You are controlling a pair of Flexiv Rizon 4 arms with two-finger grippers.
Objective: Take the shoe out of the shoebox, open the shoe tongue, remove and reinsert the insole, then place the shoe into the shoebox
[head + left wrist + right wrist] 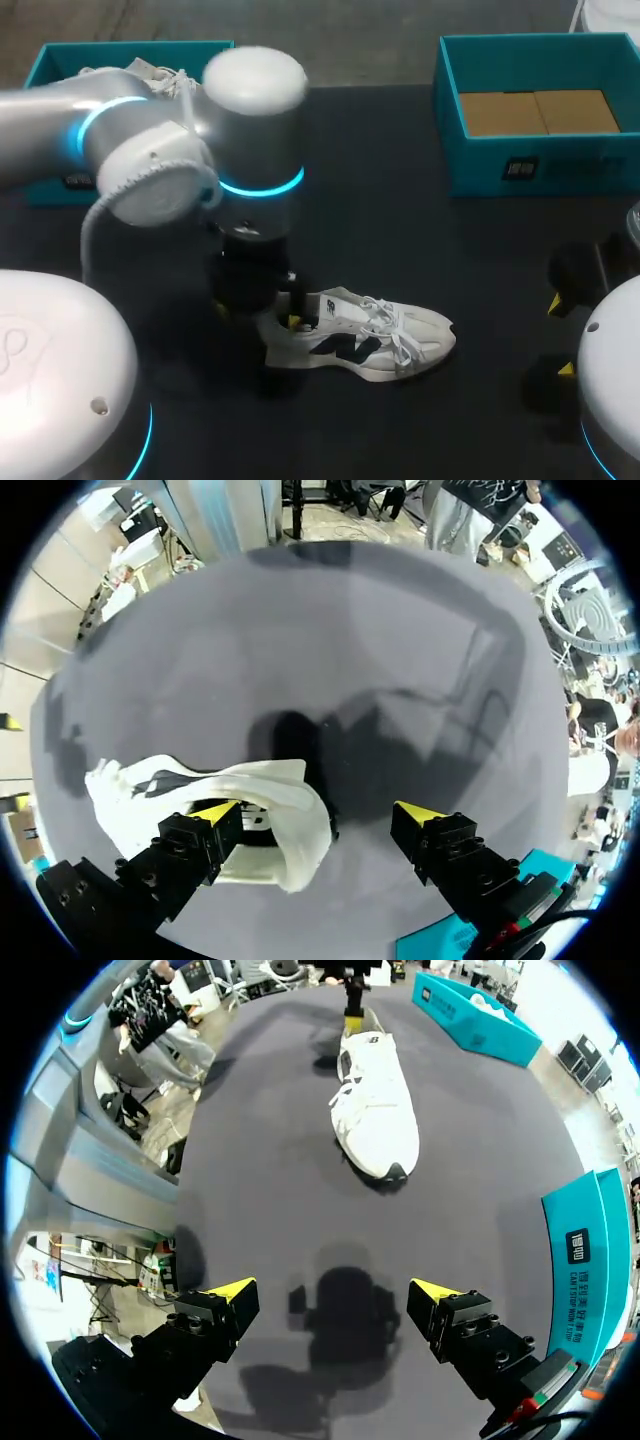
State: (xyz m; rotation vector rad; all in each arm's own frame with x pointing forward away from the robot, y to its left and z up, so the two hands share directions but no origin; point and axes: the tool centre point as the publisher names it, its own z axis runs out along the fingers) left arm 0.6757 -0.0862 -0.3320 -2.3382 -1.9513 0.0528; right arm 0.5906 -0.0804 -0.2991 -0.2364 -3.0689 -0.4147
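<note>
A white sneaker with dark side marks (370,335) stands on its sole on the black table, toe pointing right. My left gripper (285,312) hangs over its heel end. In the left wrist view the left gripper (318,812) stands open; the sneaker's heel (280,820) sits between the fingers, against one fingertip (215,811) and well apart from the other. My right gripper (561,337) is low at the table's right, open and holding nothing. From the right wrist view the right gripper (333,1288) faces the sneaker (375,1110), which lies well ahead of it toe first.
An open teal shoebox (55,62) at the back left holds another white shoe (150,75). A second teal box (540,165) with a cardboard insert stands at the back right. Bare black tabletop (480,260) lies between the sneaker and my right gripper.
</note>
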